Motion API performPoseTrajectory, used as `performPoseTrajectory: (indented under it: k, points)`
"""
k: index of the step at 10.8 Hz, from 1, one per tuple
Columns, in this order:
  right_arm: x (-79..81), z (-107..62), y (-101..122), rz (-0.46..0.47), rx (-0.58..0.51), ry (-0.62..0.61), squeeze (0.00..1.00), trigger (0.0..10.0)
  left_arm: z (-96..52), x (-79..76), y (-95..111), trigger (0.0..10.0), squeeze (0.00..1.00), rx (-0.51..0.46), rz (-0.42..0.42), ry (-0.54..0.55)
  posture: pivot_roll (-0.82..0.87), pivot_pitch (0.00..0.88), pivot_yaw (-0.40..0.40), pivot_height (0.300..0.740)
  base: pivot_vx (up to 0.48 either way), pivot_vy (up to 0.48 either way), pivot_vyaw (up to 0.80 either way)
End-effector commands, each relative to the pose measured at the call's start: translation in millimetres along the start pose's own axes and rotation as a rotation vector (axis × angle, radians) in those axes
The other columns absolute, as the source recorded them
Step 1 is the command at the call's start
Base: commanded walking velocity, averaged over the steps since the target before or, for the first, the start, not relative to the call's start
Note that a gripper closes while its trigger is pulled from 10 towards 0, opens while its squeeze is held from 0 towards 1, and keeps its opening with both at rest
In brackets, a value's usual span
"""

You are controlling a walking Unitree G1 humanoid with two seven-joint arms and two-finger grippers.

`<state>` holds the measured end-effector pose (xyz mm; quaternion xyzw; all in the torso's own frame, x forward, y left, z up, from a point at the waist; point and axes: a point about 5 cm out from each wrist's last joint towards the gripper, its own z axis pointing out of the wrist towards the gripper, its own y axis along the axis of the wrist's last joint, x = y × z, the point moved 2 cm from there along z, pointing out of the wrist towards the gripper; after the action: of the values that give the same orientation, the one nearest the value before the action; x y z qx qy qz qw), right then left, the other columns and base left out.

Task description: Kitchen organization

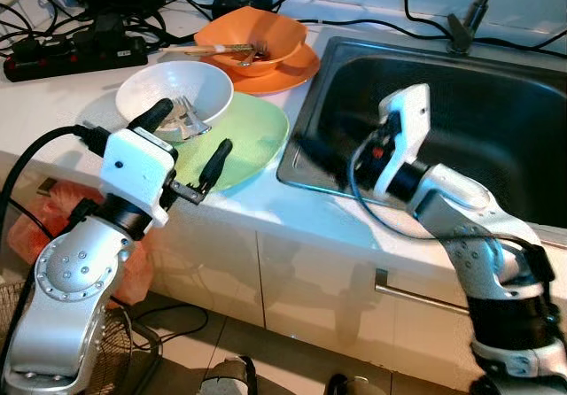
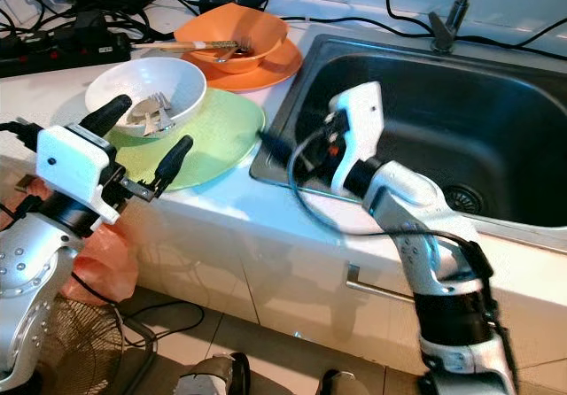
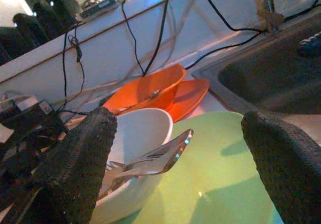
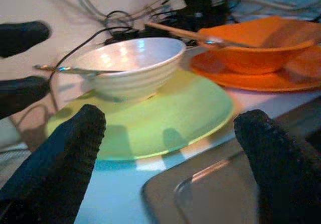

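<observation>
white ribbed bowl (image 1: 177, 94) holding forks (image 1: 184, 120), on green plate (image 1: 252, 143)

Bowl (image 1: 175, 98) with fork (image 1: 186, 116) sits on plate (image 1: 244, 143), counter (image 1: 266, 202) left of sink (image 1: 461, 112); second bowl (image 1: 251, 42) on its plate (image 1: 288, 74) behind; power strip (image 1: 75, 57) further left

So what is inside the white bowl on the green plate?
The white bowl holds metal cutlery; a fork is visible, its end sticking over the rim. The bowl's wall hides the rest, so the count is unclear. It rests on the green plate.
</observation>
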<state>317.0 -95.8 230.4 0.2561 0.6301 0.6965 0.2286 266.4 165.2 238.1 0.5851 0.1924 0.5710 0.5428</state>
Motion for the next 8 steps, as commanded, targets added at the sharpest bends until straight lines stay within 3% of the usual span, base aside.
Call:
performPoseTrajectory:
  k: [1,6,7,8]
  points:
    - [10.4,-4.5,-2,-0.003,0.023,0.078,0.00,10.0,0.4,-1.0,-5,10.0,0.00,0.007,0.026,-0.022,0.18,0.148,0.028,0.740,0.000,0.000,0.00]
    - [16.0,-11.1,-2,-0.008,0.033,0.132,0.00,10.0,9.4,3.5,-24,10.0,0.00,0.016,0.144,-0.109,0.17,0.156,0.030,0.740,0.000,0.000,0.00]
    - [17.2,-11.7,-3,-0.008,0.034,0.133,0.00,10.0,9.7,4.9,-28,7.9,0.00,0.014,0.156,-0.117,0.16,0.158,0.031,0.740,0.000,0.000,0.00]
    - [17.7,-11.9,-3,-0.010,0.035,0.132,0.00,10.0,9.9,5.8,-31,2.5,0.00,0.015,0.166,-0.123,0.16,0.159,0.031,0.740,0.000,0.000,0.00]
